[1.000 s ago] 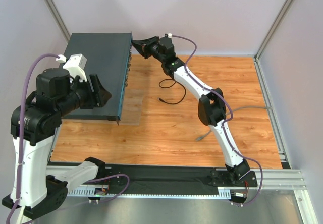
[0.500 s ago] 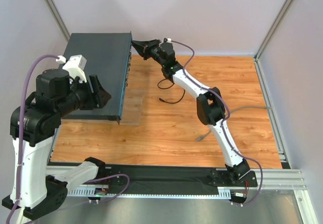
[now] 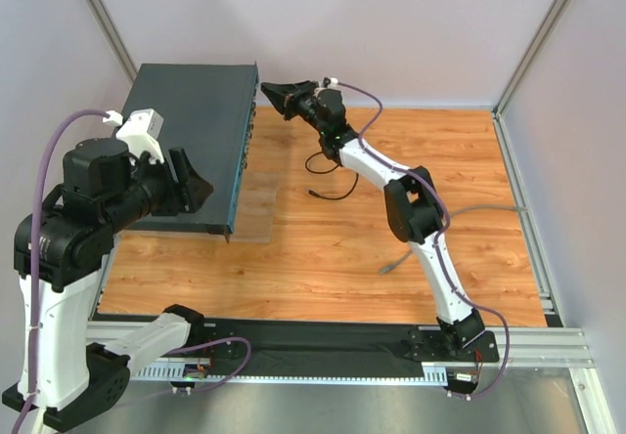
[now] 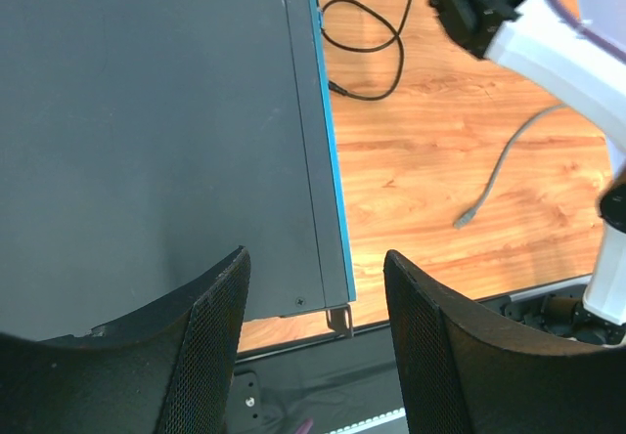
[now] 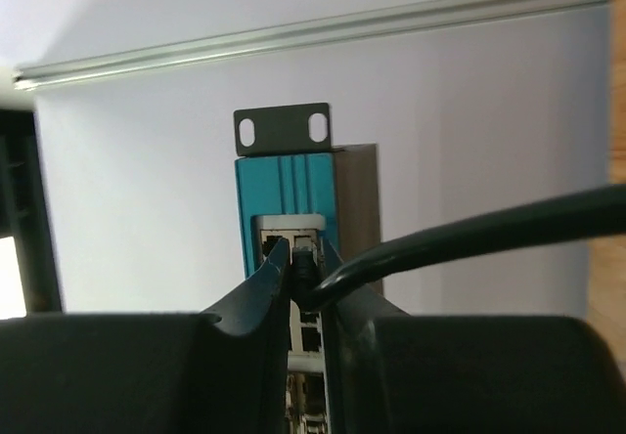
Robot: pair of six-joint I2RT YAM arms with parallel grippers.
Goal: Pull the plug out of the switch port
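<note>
Plug point(image 5: 306, 261), one, pinched in right jaws, one switch point(image 3: 191, 141), two cables point(image 4: 399, 53) point(image 4: 499, 160).

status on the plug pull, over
Left gripper open, over the switch, near corner. Right gripper shut on the plug at the far end; seated or free, cannot tell. Nothing blocking the pull.

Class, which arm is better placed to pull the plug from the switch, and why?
Right. The right gripper pinches the black plug at the switch front; the left gripper hangs open above its near corner, far from the plug.
</note>
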